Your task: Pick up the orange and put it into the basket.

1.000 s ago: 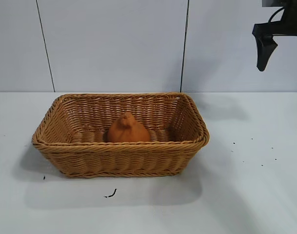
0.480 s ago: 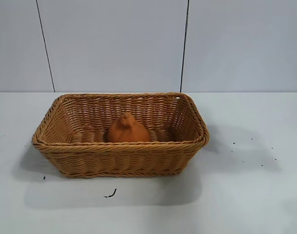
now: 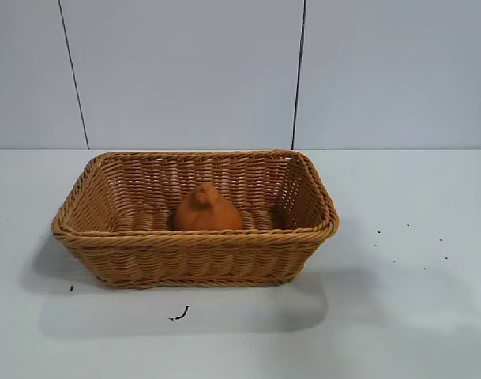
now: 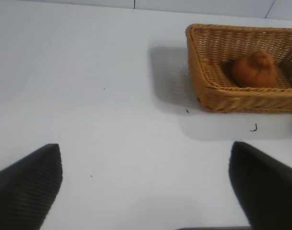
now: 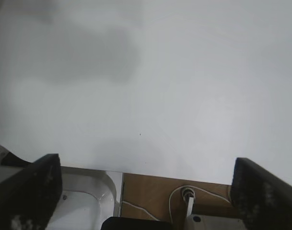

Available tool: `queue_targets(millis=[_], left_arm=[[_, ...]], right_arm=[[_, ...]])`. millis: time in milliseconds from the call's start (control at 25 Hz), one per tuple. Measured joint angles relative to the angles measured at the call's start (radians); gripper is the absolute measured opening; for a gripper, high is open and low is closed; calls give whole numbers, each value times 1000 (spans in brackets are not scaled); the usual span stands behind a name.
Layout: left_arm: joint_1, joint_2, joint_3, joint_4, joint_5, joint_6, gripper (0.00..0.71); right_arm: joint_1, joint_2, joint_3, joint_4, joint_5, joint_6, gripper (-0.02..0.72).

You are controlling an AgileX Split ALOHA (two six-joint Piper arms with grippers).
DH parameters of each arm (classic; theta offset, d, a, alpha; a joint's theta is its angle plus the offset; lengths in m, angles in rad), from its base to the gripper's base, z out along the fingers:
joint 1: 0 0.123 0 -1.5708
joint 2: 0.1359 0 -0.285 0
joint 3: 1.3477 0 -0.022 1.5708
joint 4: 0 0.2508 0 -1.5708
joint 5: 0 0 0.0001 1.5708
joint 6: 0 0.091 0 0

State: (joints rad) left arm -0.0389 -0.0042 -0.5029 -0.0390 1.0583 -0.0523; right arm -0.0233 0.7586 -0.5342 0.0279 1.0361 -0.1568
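Orange (image 3: 206, 210) rests inside the basket (image 3: 194, 237) on the bench (image 3: 406, 316). We see the left hand (image 4: 146, 187) and right hand (image 5: 146, 191) wide open, empty; little risk remains beyond a stray arm nudging the basket.

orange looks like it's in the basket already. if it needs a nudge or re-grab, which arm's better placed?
Left, probably. Its open claw looks toward the basket with the orange inside. The right claw, also open, sees only bare table and its edge. Neither arm shows in the exterior view.
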Motion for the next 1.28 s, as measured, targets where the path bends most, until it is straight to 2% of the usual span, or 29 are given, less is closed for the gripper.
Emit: queue_targets(millis=[400, 760, 1040, 1280], left_arm=[[0, 0, 0, 0, 0, 0, 677], [0, 0, 0, 0, 0, 0, 677], [0, 0, 0, 0, 0, 0, 677], [0, 0, 0, 0, 0, 0, 677]], right_arm=[[0, -373, 28, 20, -15, 0, 696], [50, -520, 29, 20, -18, 0, 696], [60, -749, 30, 19, -16, 0, 696], [61, -763, 30, 12, -16, 0, 696]])
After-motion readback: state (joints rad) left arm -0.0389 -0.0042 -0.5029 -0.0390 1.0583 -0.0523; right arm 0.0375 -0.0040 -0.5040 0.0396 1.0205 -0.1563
